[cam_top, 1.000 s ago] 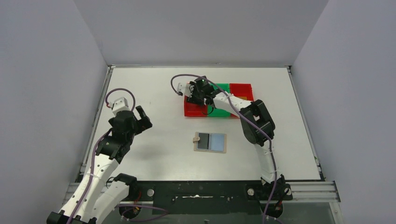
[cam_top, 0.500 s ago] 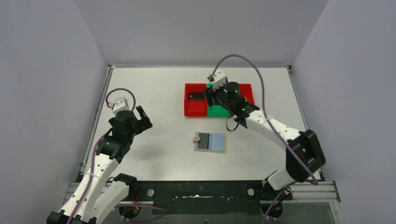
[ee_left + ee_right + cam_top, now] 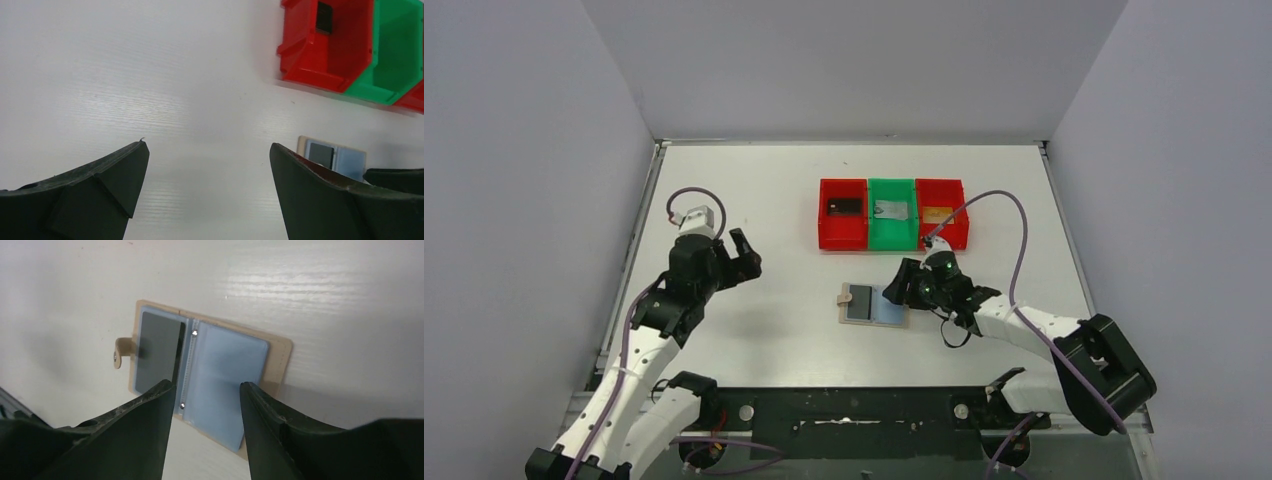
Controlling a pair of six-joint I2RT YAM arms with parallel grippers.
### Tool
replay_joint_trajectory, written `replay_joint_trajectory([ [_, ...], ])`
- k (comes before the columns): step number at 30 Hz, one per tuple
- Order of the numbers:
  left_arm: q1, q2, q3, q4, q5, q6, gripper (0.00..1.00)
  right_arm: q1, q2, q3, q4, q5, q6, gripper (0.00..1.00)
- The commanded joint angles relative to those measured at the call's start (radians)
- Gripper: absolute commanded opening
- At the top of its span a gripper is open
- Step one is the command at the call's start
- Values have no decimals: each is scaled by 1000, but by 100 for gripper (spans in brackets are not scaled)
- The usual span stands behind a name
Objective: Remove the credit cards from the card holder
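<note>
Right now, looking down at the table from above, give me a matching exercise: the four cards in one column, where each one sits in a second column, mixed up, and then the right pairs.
Cards
1. black card
2. silver-grey card
3. gold-orange card
4. dark grey card

Places
A. green bin
B. card holder, left pocket
C. left red bin
D. right red bin

Pairs: 1-C, 2-A, 3-D, 4-B
</note>
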Motion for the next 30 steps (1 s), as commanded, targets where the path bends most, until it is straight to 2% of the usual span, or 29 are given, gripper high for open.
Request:
replay_joint_trajectory([
  [1,1,33,4,112,200,39,93,9,-12,21,145,-131,94,50],
  [4,-8,58,13,102,211,40,91,23,23,41,146,-172,91,47],
  [17,-64,26,11,74,94,36,90,94,243,169,199,-250,86,36],
  [22,-95,39,25,48,29,41,89,129,327,245,190,-304,44,42],
  [30,-99,28,26,38,6,39,89,217,420,378,98,-271,-46,42],
])
